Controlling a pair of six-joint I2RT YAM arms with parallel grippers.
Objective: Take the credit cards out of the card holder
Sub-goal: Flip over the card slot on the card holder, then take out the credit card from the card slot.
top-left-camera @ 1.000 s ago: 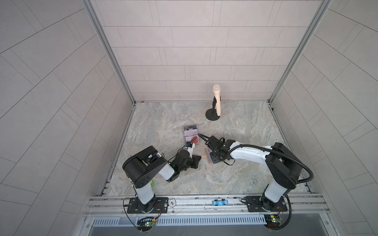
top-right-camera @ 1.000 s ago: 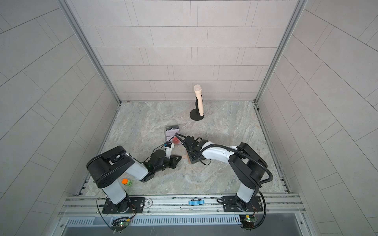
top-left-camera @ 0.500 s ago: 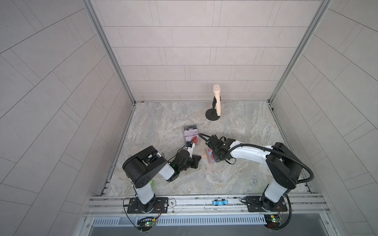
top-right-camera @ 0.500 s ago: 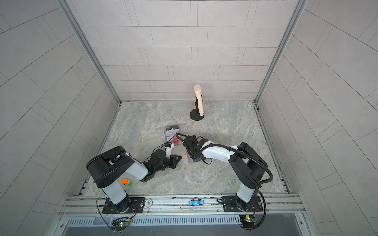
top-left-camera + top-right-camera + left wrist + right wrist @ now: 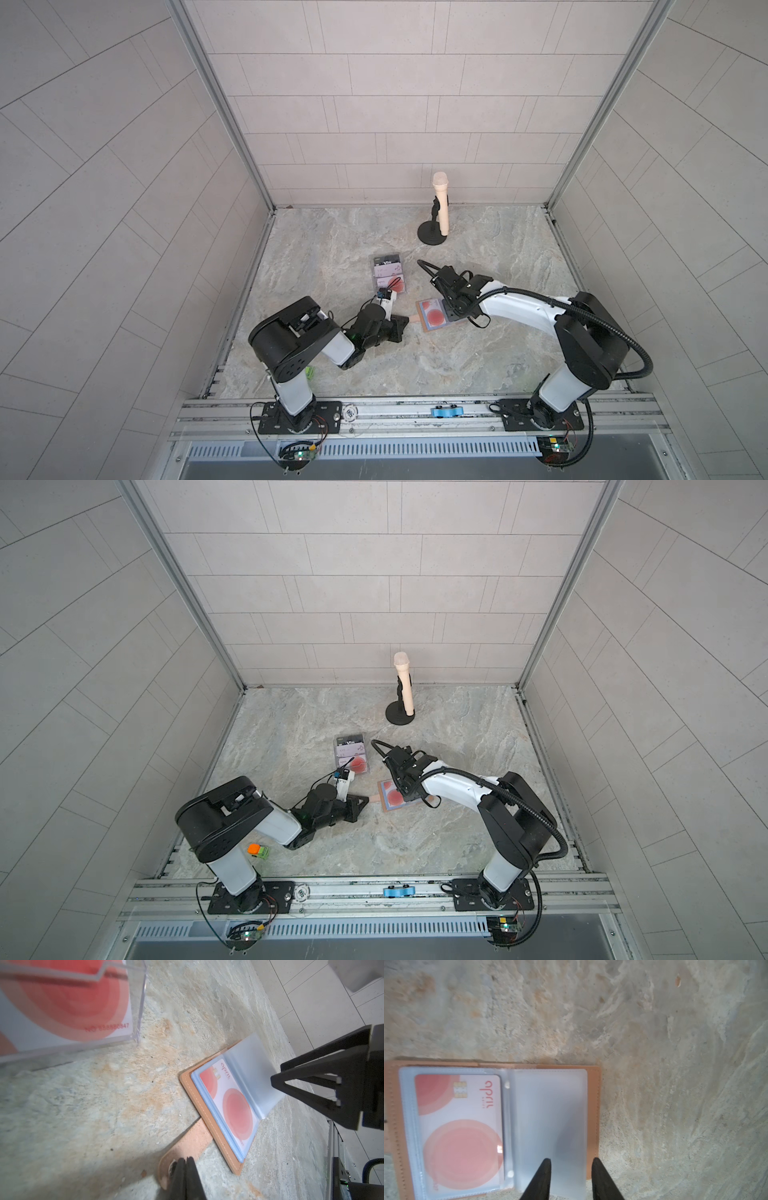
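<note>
Left claw (image 5: 185,1160) is clamped tight, tips down on the snap tab (image 5: 187,1142) of the card holder (image 5: 207,1120), holding it against the table (image 5: 83,1115). Pinching the tab or just pressing on it? Hard to call. The card holder lies open and flat, and the white card with red circles (image 5: 458,1126) sits in the sleeve on its tab side. Right claw (image 5: 571,1159) hovers over the other page, the empty sleeve (image 5: 550,1115), jaws part-way apart with nothing between them. Beyond the card holder sits the clear box (image 5: 83,1047), the dark Vip card (image 5: 389,262) showing inside, and farther off stands the microphone (image 5: 441,203).

How to play it? I'd keep that tab pinned so the card holder can't skate. Bring the right fingertips across the spine to the card's edge, nip the card alone and not the plastic, then draw it out low and straight. Which side the sleeve opens I can't tell.

Against a second ago, Right claw has drifted a shade away from the tab side. Left claw and card holder haven't budged.
</note>
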